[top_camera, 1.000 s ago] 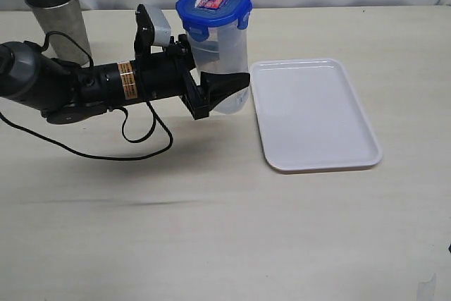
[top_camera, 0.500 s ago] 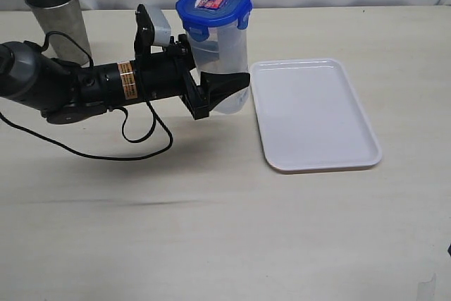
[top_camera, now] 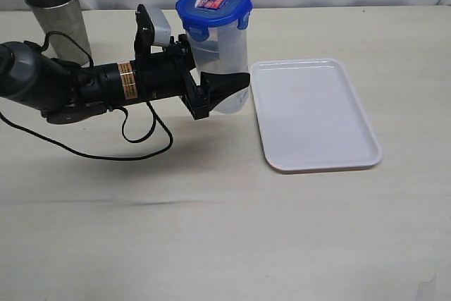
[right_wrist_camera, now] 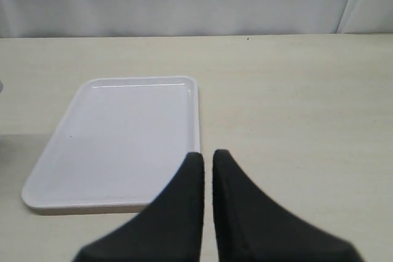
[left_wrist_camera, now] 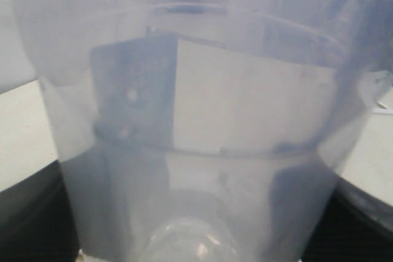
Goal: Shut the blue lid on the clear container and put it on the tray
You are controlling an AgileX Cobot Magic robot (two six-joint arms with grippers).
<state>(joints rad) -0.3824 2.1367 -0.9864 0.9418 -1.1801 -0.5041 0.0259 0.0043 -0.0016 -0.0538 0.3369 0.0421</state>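
The left gripper (top_camera: 227, 84) grips the clear container (top_camera: 224, 47), just left of the tray (top_camera: 317, 114).
Its fingers pinch the container's lower body, and the blue lid (top_camera: 213, 1) sits on top. The right gripper (right_wrist_camera: 207, 161) is near the tray, fingers pressed together, holding nothing. A steel cup (top_camera: 56, 15) stands far left.

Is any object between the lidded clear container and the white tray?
Nothing visible. The tall clear plastic container, gripped by the left gripper, is just beside the flat white rectangular tray, whose surface is bare.
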